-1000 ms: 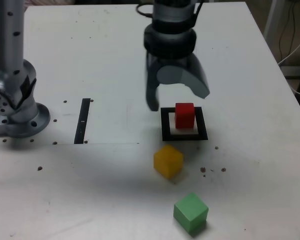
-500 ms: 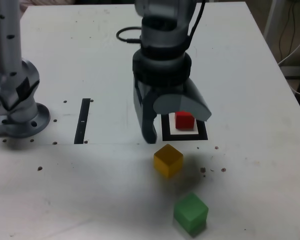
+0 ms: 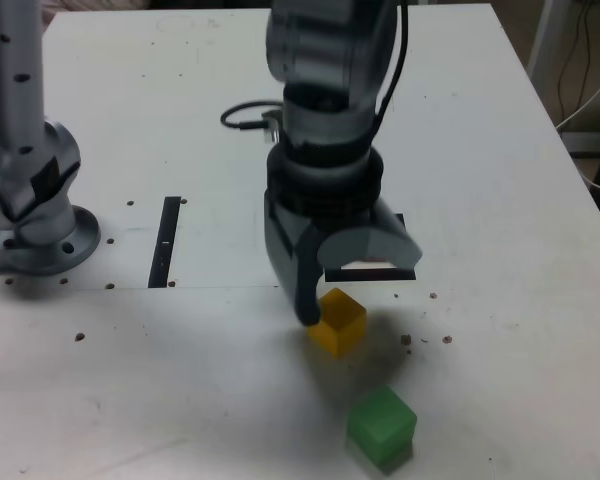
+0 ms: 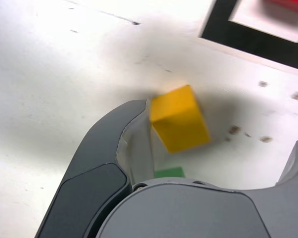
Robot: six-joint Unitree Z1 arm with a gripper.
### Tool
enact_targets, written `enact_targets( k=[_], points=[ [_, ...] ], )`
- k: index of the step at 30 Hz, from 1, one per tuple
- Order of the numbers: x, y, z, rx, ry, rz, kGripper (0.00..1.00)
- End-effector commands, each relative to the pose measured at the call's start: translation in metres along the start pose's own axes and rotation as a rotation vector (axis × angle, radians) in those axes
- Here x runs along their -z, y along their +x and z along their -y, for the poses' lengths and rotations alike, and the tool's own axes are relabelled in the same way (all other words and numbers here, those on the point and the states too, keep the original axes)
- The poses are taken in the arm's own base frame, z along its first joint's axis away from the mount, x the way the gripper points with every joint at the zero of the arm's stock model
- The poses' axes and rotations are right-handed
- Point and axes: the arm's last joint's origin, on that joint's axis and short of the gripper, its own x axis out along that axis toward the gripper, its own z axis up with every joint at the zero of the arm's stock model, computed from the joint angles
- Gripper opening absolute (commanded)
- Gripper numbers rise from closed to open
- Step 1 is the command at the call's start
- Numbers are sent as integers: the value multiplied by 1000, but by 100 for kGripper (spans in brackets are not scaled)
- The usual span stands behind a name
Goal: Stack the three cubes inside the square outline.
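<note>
My gripper [image 3: 358, 290] hangs open, low over the yellow cube [image 3: 340, 320]. In the wrist view the yellow cube [image 4: 180, 119] lies between the jaws of the gripper [image 4: 218, 134], with one dark finger [image 4: 134, 119] right against its side and the other well apart. The square outline [image 3: 370, 273] shows only in part behind the gripper. In the wrist view the red cube [image 4: 288, 5] sits blurred inside the square outline [image 4: 223, 29]; in the exterior view it is hidden by the gripper. The green cube [image 3: 381, 425] rests alone near the table's front, and a sliver of this green cube [image 4: 169, 172] peeks past the gripper body.
The arm's grey base [image 3: 35, 200] stands at the exterior view's left, with a narrow black strip [image 3: 165, 240] on the table beside it. A black cable [image 3: 242, 115] loops behind the wrist. Small dark specks [image 3: 425, 340] dot the white table [image 3: 180, 380].
The gripper has travelled from beside the red cube toward the table's front and down over the yellow cube, now covering the red cube in the exterior view. The cubes have not moved.
</note>
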Motion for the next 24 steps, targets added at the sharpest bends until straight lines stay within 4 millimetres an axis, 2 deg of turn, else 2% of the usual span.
enact_targets(
  k=[1, 8, 15, 24],
  points=[
    [-1, 6, 4, 8, -4, -19, 98],
    [-4, 22, 9, 12, -9, -68, 95],
    [-9, 37, 13, 0, -28, -99, 88],
    [-15, 41, 11, -20, -75, -93, 78]
  ],
)
